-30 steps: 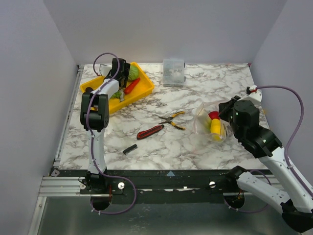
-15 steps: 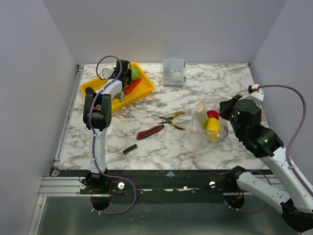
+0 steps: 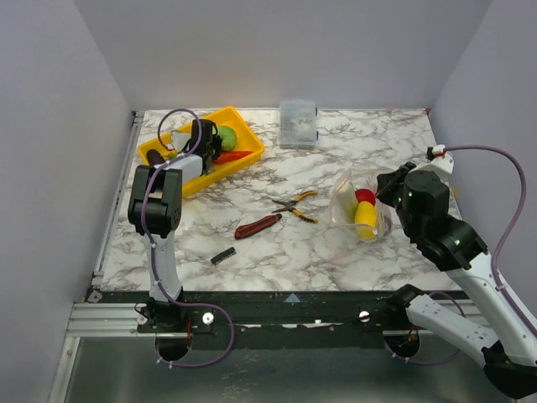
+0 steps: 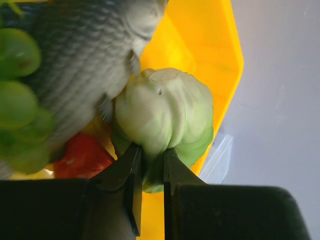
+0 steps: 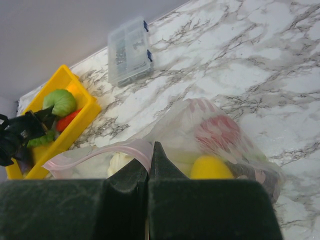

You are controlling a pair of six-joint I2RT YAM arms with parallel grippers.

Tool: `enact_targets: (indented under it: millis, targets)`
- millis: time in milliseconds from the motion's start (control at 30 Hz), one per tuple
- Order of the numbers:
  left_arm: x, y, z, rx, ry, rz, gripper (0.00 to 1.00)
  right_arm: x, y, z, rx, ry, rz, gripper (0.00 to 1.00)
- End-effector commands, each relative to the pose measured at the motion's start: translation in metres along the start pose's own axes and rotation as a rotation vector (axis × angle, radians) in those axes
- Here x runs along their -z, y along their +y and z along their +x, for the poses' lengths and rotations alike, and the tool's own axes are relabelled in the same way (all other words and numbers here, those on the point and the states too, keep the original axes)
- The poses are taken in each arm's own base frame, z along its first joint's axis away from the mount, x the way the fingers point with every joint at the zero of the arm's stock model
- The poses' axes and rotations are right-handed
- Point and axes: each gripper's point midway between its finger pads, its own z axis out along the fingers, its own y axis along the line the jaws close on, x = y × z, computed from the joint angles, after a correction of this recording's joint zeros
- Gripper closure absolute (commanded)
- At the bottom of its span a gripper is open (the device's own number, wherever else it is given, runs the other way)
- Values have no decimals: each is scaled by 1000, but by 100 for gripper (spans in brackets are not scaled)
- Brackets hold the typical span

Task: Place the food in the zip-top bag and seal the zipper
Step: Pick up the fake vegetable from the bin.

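Note:
In the yellow tray (image 3: 248, 137) at the back left, my left gripper (image 3: 214, 139) is shut on the green cabbage (image 3: 227, 134). The left wrist view shows both jaws pinching the lower leaves of the cabbage (image 4: 165, 110), with the gripper (image 4: 152, 156) beside a grey fish (image 4: 85, 60), green grapes (image 4: 20, 100) and a red piece (image 4: 82, 155). At the right, my right gripper (image 3: 383, 185) is shut on the zipper (image 5: 100, 152) of the zip-top bag (image 3: 359, 210), holding its mouth up. Inside the bag lie a red piece (image 3: 364, 196) and a yellow fruit (image 5: 210, 167).
Yellow-handled pliers (image 3: 295, 204) and a red-handled knife (image 3: 258, 225) lie mid-table between the tray and the bag. A small black piece (image 3: 222, 256) lies nearer the front. A clear rigid box (image 3: 298, 123) stands against the back wall.
My left gripper has closed on the cabbage, and its arm has shifted a little left over the tray. The right gripper raised the bag's mouth slightly, then held still.

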Motion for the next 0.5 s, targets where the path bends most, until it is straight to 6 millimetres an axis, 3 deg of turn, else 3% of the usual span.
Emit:
enact_targets:
  millis: [0, 233, 467]
  targets:
    - [49, -15, -2, -52, 63, 108, 100, 5, -3, -14, -33, -57, 12, 100]
    - [98, 21, 13, -89, 179, 110, 100, 7, -4, -16, -43, -71, 8, 100]
    - [142, 32, 7, -154, 198, 147, 100, 6, -4, -14, -53, -74, 2, 100]
